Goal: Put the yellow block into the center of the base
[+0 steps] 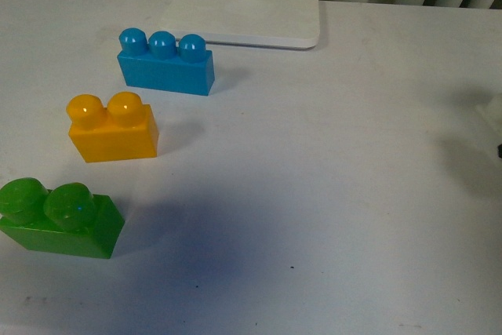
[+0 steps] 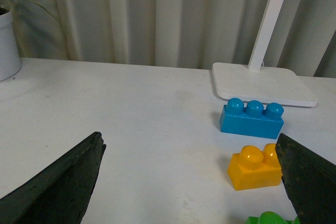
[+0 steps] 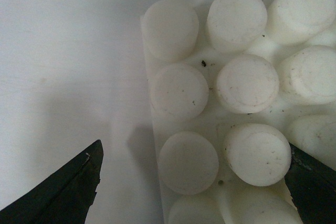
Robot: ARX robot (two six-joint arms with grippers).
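The left gripper (image 2: 189, 145) hangs over the white tabletop (image 2: 105, 119), its dark fingers (image 2: 63, 182) spread wide with nothing between them. The chunky yellow-orange plastic block (image 2: 255, 168), with two round studs on top, stands upright ahead of it. It is just inside one finger's edge and does not touch it. Past the block, across a small gap, sits the longer blue plastic three-stud brick (image 2: 252, 119), and behind that the smooth white lamp stand (image 2: 262, 82) with its pole. A green plastic two-stud brick (image 2: 270, 217) peeks in nearest the gripper. Toward the other finger the table lies bare as far as a white plant pot (image 2: 6, 45).

The right gripper (image 3: 194, 148) is also open and hovers close above the flat white plastic base (image 3: 247, 82) of round studs. The base's straight edge runs between the fingers, so one finger is over bare table and the other over studs.
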